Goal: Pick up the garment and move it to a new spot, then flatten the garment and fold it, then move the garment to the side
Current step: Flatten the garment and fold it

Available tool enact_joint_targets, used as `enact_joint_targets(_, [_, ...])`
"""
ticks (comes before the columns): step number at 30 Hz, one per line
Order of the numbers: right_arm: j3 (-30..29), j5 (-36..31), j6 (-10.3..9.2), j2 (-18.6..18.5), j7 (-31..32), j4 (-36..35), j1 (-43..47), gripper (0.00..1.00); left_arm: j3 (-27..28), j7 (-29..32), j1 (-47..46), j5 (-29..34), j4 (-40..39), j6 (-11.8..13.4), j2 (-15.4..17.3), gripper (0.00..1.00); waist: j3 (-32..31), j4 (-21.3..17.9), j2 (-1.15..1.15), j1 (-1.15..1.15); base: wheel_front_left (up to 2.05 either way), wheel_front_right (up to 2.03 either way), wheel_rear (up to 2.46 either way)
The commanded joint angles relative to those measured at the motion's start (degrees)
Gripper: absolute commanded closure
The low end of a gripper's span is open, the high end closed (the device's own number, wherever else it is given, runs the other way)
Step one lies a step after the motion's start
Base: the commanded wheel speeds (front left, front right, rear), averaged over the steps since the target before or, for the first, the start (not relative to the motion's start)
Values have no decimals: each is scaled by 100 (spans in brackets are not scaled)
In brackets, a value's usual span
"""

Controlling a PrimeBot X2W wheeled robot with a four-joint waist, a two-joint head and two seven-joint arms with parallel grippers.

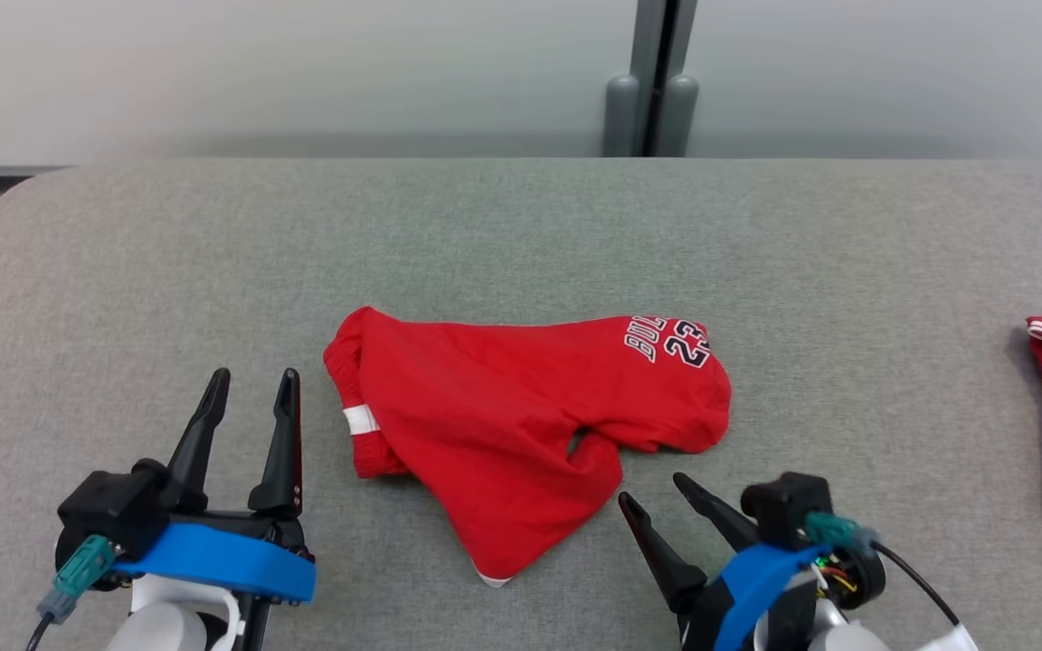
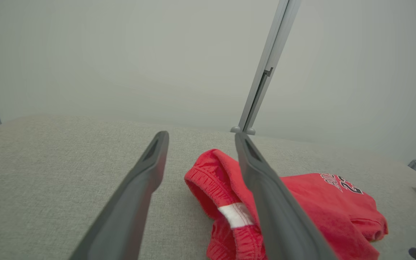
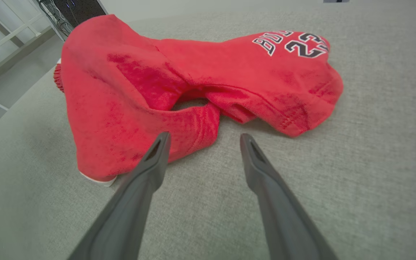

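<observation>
Judged at first pick-up, not yet begun; found both jaws wide apart, empty, beside crumpled garment (image 1: 503, 407) on counter (image 1: 521, 235); next: lower and pinch cloth.

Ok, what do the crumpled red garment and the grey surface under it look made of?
The crumpled red garment looks like soft knit fleece or terry: fuzzy matte nap, gathered elastic waistband, stitched hems. The grey table covering seems a woven upholstery-type fabric: fine heathered weave, matte, no shine.
</observation>
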Motion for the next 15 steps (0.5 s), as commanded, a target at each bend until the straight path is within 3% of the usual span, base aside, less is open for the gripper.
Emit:
enact_joint_targets(1, [37,15,4,-24,85,132,-226,0,-6,-24,-105,40,13,-40,-8,0,94,103,0,0,0,0,0])
enact_joint_targets(14, [456,1,4,-25,605,1652,-1244,0,-165,-6,-492,67,257,-162,-162,0,335,436,0,0,0,0,0])
enact_joint_targets(15, [531,21,4,-25,591,1685,-1295,54,-158,-7,-504,61,272,-166,-166,0,343,430,0,0,0,0,0])
